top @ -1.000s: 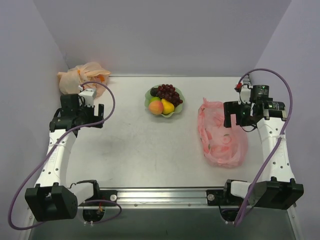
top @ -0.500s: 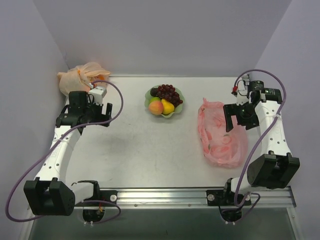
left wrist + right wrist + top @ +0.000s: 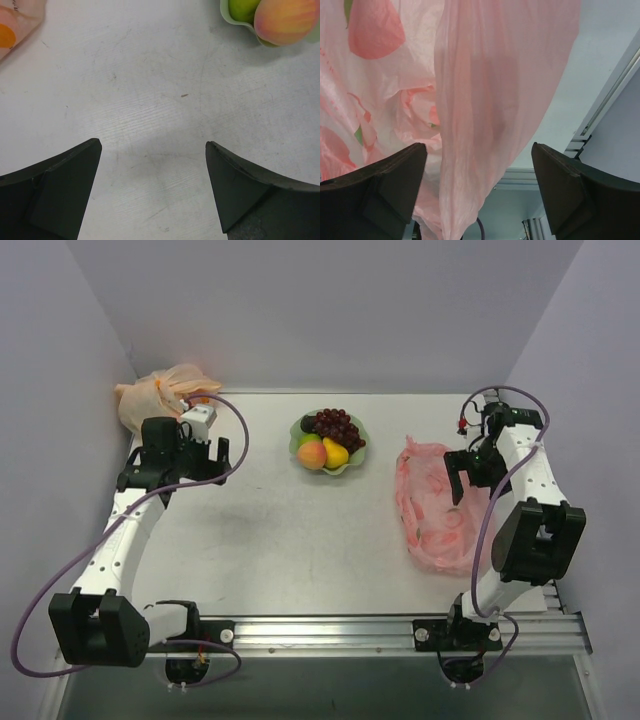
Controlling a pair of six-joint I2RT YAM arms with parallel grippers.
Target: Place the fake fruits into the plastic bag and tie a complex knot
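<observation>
The fake fruits lie in a green bowl (image 3: 298, 447) at the table's far middle: dark grapes (image 3: 338, 425), an orange-red peach (image 3: 312, 455), a yellow fruit (image 3: 336, 453) and a dark green piece (image 3: 308, 424). The peach (image 3: 287, 20) shows at the top right of the left wrist view. The pink plastic bag (image 3: 440, 510) lies flat at the right and fills the right wrist view (image 3: 485, 100). My left gripper (image 3: 212, 461) is open and empty, left of the bowl. My right gripper (image 3: 462, 473) is open over the bag's right side, jaws either side of a fold.
A pale orange tied bag (image 3: 165, 392) sits in the far left corner; its edge shows in the left wrist view (image 3: 17, 22). Walls close in on the left, back and right. A metal rail (image 3: 330, 628) runs along the near edge.
My left gripper has moved right and a little farther back, toward the bowl. My right gripper has turned and come down over the bag's right side. Fruits and bag have not moved.
</observation>
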